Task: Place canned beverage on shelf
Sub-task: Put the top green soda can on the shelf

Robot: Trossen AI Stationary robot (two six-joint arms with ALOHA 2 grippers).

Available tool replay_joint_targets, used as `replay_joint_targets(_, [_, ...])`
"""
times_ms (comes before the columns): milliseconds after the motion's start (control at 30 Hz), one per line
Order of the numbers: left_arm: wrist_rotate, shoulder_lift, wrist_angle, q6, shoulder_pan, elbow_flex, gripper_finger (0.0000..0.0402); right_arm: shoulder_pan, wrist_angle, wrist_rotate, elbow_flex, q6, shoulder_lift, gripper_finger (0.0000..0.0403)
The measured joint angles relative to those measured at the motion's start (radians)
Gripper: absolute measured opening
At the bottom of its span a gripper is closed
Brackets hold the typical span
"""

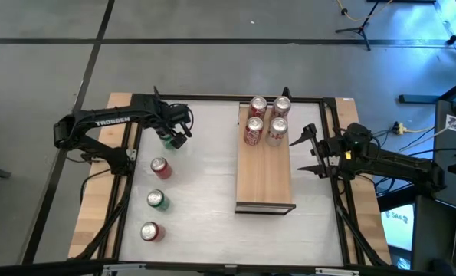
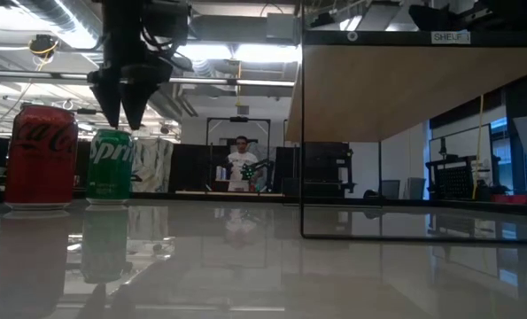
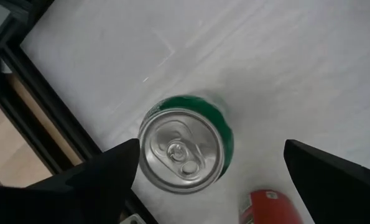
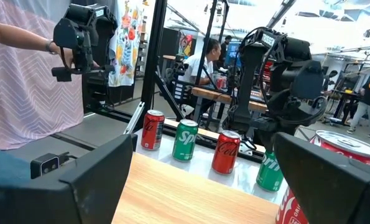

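A green can (image 3: 180,151) stands upright on the white table at the far left (image 1: 168,141). My left gripper (image 3: 211,149) hangs open right above it, pointing down; in the low view its fingertips (image 2: 121,102) are just over the can's top (image 2: 111,135), not touching. Toward the near edge, a red can (image 1: 160,167), a green can (image 1: 157,200) and another red can (image 1: 150,231) stand in a row. The light-wood shelf (image 1: 264,172) carries several cans (image 1: 266,119) at its far end. My right gripper (image 1: 298,153) waits open beside the shelf's right edge.
A black frame (image 1: 128,176) runs round the table. In the low view the shelf board (image 2: 378,89) sits raised on thin black legs (image 2: 301,177). A person's arm (image 4: 23,34) and sleeve show beyond the table in the right wrist view.
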Motion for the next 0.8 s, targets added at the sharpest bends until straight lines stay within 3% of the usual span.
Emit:
replay_joint_targets(600, [-0.005,0.0,0.001,0.068,0.057,0.0,0.0387,0.0,0.0,0.0,0.0,-0.001,0.0,0.0386])
replay_joint_targets(800, [0.049,0.0,0.001,0.092,0.09,0.0,0.0387,0.0,-0.001,0.0,0.0,-0.001,0.0,0.0386])
